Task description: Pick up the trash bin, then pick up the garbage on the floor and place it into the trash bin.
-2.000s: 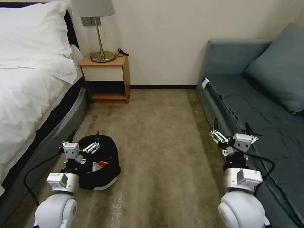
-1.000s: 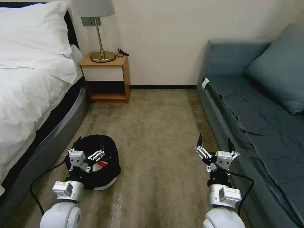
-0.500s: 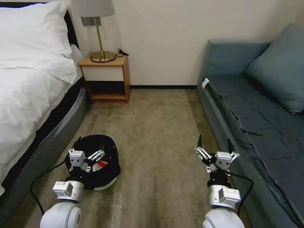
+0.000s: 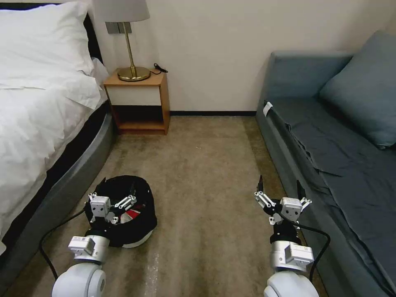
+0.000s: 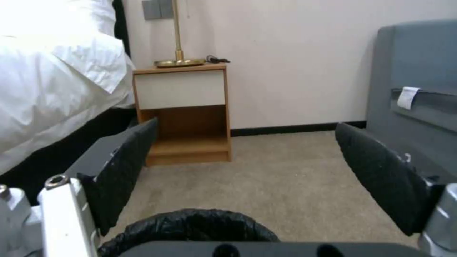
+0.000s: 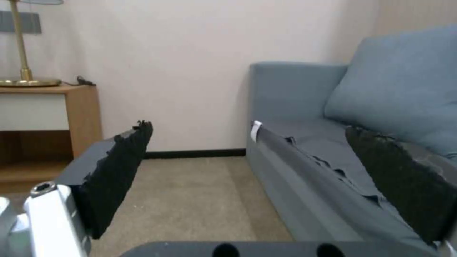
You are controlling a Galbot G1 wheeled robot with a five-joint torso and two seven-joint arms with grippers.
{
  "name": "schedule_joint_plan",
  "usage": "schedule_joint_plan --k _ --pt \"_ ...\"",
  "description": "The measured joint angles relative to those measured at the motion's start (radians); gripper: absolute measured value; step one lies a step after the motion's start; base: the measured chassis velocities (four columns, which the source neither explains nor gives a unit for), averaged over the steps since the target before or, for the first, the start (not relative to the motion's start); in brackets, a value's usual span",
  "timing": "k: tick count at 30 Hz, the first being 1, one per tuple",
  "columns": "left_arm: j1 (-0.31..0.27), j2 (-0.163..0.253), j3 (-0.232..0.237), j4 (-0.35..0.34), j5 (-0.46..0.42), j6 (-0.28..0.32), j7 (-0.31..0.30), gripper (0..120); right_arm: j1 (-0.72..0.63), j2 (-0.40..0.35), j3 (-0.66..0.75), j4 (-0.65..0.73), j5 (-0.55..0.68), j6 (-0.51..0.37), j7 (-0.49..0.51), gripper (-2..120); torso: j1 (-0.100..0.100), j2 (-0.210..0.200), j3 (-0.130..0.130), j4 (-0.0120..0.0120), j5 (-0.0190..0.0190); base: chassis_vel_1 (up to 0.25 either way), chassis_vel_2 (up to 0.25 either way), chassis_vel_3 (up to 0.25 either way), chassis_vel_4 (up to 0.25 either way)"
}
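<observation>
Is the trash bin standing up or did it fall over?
Standing up. The trash bin sits on the carpet on its whitish base, mouth facing up, with a red-white packet inside.

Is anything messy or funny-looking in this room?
The trash bin stands upright on the carpet beside the bed, with a red-white packet inside. The open left claw hovers above it.

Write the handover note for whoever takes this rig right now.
Left hand: open, above the trash bin, holding nothing.
Right hand: open, empty, above the carpet beside the sofa.
Trash bin: on the carpet near the bed; a red-white packet lies inside.
Done: no garbage visible on the carpet.
Left: the bin is not gripped.
</observation>
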Motion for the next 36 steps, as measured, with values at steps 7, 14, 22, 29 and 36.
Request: schedule_joint_plan --k 7,14,22,29,36 --pt "0.0 0.0 0.0 0.0 0.0 0.0 0.0 100 0.0 0.0 0.0 0.0 0.0 0.0 0.0 100 0.0 0.0 0.0 0.0 0.0 0.0 0.0 0.0 0.0" --pt "0.0 0.0 0.0 0.0 0.0 0.0 0.0 100 0.0 0.0 0.0 0.0 0.001 0.0 0.0 100 0.0 0.0 0.0 0.0 0.0 0.0 0.0 0.0 0.0" --pt "0.0 0.0 0.0 0.0 0.0 0.0 0.0 100 0.0 0.0 0.0 0.0 0.001 0.0 0.0 100 0.0 0.0 0.0 0.0 0.0 0.0 0.0 0.0 0.0" --pt "0.0 0.0 0.0 0.0 0.0 0.0 0.0 100 0.0 0.0 0.0 0.0 0.001 0.0 0.0 100 0.0 0.0 0.0 0.0 0.0 0.0 0.0 0.0 0.0" --pt "0.0 0.0 0.0 0.0 0.0 0.0 0.0 100 0.0 0.0 0.0 0.0 0.001 0.0 0.0 100 0.0 0.0 0.0 0.0 0.0 0.0 0.0 0.0 0.0"
